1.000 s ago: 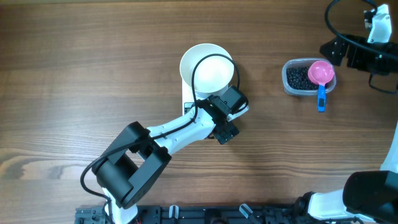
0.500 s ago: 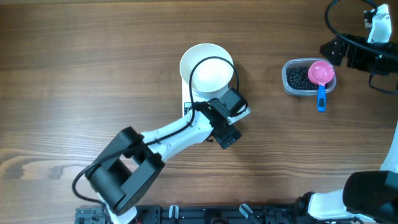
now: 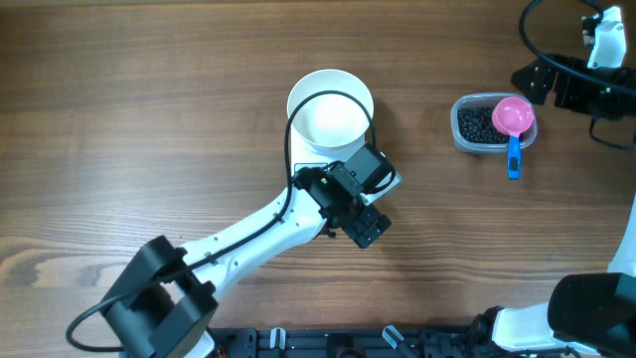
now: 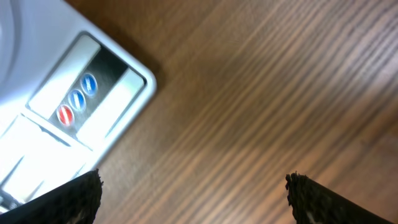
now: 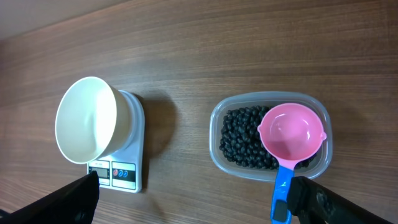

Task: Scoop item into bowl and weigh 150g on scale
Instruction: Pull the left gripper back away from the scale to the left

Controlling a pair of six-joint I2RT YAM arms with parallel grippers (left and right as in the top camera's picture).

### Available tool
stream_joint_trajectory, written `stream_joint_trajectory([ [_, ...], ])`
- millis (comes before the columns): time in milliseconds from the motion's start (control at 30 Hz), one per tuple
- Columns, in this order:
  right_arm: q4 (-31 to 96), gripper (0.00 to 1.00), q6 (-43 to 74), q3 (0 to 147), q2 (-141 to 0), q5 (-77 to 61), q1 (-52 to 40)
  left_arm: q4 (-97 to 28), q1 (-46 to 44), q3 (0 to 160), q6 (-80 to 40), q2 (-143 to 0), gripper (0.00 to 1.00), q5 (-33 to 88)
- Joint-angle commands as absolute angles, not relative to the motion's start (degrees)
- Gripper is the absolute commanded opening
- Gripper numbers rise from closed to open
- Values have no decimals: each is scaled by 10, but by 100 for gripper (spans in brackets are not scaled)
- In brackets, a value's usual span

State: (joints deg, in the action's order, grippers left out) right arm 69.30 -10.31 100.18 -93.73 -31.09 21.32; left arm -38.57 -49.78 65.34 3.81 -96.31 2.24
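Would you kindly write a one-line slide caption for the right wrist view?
Empty white bowl sits on the scale; beside it, a pink scoop rests across the tub of black beads.

Grained wood table (image 3: 149, 99), glossy white bowl (image 3: 333, 121), clear plastic tub (image 5: 273, 98)

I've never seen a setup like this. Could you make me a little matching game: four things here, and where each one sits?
Things:
1. round white bowl
2. pink plastic scoop with blue handle
3. tiny black beans
4. small white digital scale

Places:
A. inside the clear plastic tub
B. directly on the wooden table
C. resting on top of the tub, over its contents
D. standing on the scale

Pairs: 1-D, 2-C, 3-A, 4-B.
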Motion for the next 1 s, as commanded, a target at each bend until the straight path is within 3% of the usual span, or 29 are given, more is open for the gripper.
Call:
stream_joint_trajectory([
  [0, 690, 100, -99, 998, -943, -318, 212, -420, -491, 649, -25, -930, 100, 40],
  [167, 690, 100, -99, 998, -943, -318, 212, -443, -438, 649, -94, -903, 100, 52],
  [467, 690, 100, -99, 998, -943, -318, 212, -449, -304, 649, -97, -869, 100, 147],
  [967, 690, 100, -99, 998, -943, -318, 212, -372, -58, 649, -95, -870, 100, 82],
])
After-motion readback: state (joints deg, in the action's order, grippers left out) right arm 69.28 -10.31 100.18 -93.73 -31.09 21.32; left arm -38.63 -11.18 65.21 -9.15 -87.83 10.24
